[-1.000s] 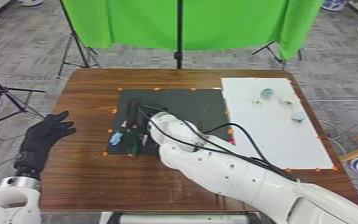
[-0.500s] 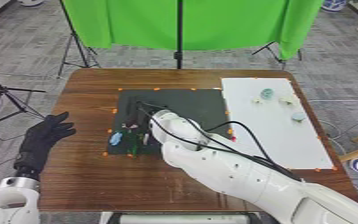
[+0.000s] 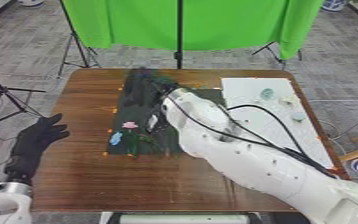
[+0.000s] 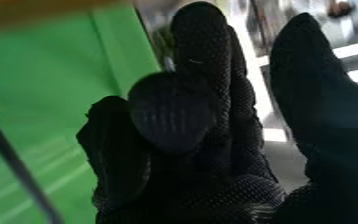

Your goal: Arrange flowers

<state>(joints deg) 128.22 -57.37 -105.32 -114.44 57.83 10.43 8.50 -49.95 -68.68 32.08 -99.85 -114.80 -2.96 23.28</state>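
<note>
My right hand [image 3: 147, 92] is over the far left part of the dark mat [image 3: 213, 107], blurred, with faint blue and green tints at its far end. Whether it holds a stem cannot be made out. In the right wrist view the same hand [image 4: 224, 125] stands before the green cloth. A pink flower [image 3: 129, 125] and a light blue flower [image 3: 116, 138] lie at the mat's left side, with dark green stems [image 3: 133, 145] below them. My left hand [image 3: 39, 140] is off the table's left edge, fingers straight and relaxed.
A white sheet [image 3: 266, 132] covers the table's right side, bearing several pale pieces, among them a green one [image 3: 266, 93] and a bluish one [image 3: 298, 116]. Orange marks edge both mat and sheet. Beyond the brown table [image 3: 95, 175] hangs a green cloth [image 3: 233, 25] on stands.
My right hand has moved away over the mat toward its far left corner, uncovering the pink flower. My left hand has shifted slightly left and nearer.
</note>
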